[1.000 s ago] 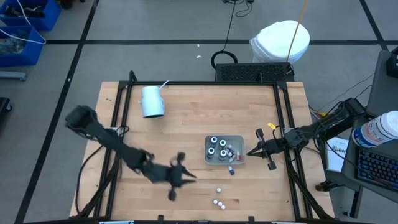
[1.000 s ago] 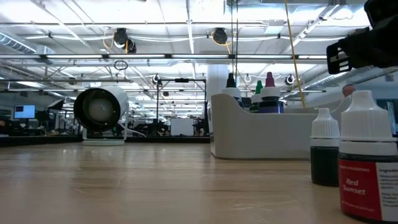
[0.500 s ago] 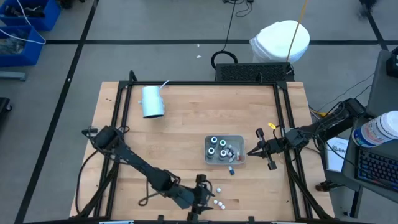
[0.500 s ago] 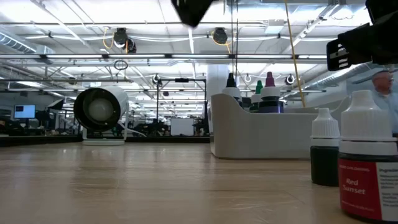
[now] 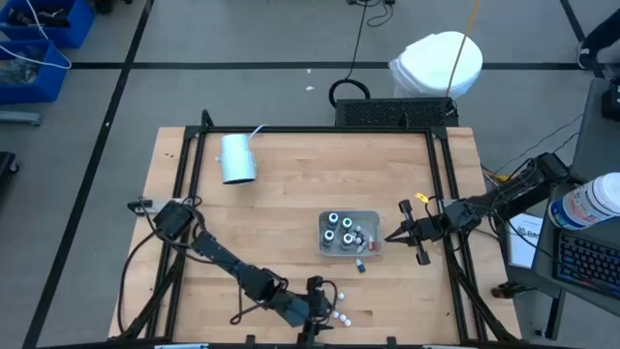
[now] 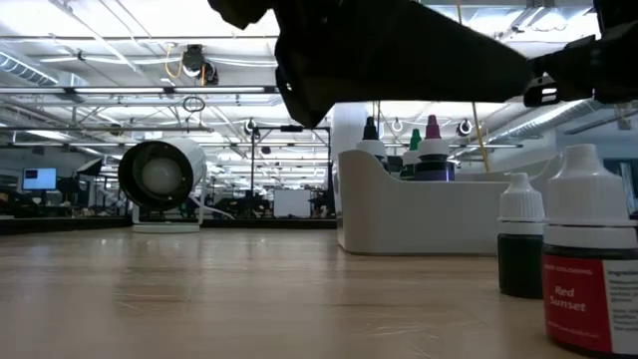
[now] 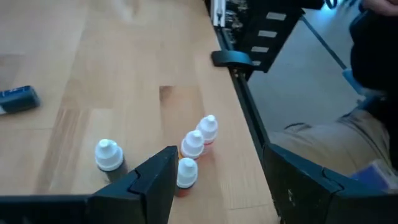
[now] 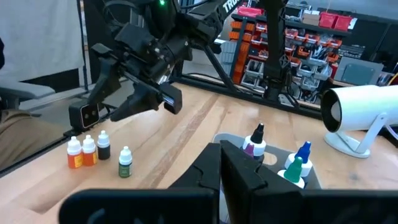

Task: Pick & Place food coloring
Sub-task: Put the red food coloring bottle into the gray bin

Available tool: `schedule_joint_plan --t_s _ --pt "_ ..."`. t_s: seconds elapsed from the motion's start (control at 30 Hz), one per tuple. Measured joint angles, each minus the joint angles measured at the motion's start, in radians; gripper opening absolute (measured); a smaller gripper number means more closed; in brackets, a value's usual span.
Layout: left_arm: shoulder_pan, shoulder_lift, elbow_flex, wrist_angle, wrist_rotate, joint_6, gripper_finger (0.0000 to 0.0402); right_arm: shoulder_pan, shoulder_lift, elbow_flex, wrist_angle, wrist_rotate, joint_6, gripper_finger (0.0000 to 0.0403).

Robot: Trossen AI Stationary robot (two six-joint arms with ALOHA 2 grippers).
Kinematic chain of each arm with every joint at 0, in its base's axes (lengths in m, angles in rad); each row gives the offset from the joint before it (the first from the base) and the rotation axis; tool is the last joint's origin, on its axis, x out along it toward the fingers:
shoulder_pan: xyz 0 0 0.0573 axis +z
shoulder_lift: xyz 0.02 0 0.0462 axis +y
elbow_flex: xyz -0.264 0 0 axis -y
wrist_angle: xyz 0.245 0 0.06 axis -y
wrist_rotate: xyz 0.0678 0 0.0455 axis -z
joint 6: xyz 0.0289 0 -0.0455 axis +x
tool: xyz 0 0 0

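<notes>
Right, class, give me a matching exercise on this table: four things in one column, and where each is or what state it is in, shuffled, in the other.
Column A:
1. left hand
2. right hand
3. pale lamp
4. grey tray

Column B:
a. standing on its base at the table's far left
b. shut, beside the tray
c. open, by the loose bottles at the near edge
d. holds several dropper bottles

Pairs: 1-c, 2-b, 3-a, 4-d

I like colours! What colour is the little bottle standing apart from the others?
Green bottle, white cap; right wrist view shows it best.
</notes>
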Motion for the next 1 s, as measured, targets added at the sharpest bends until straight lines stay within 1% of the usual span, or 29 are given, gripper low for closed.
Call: schedule_joint_plan --t_s 0.27,0.63,0.77,1.0 --pt "-0.013 0.004 0.000 0.004 -0.063 -0.043 0.0239 0.000 0.000 0.000 0.001 0.003 -0.003 0.0001" --pt "0.006 0.079 0.001 0.020 -0.026 -0.010 0.0239 0.000 0.000 -0.001 0.001 0.016 -0.001 0.0000" --pt "0.010 0.091 0.001 0.027 -0.007 -0.016 0.0239 0.000 0.000 -0.001 -0.003 0.055 0.000 0.0000" --pt "0.020 0.093 0.001 0.042 -0.004 -0.015 0.0239 0.000 0.000 -0.001 -0.007 0.058 0.000 0.0000"
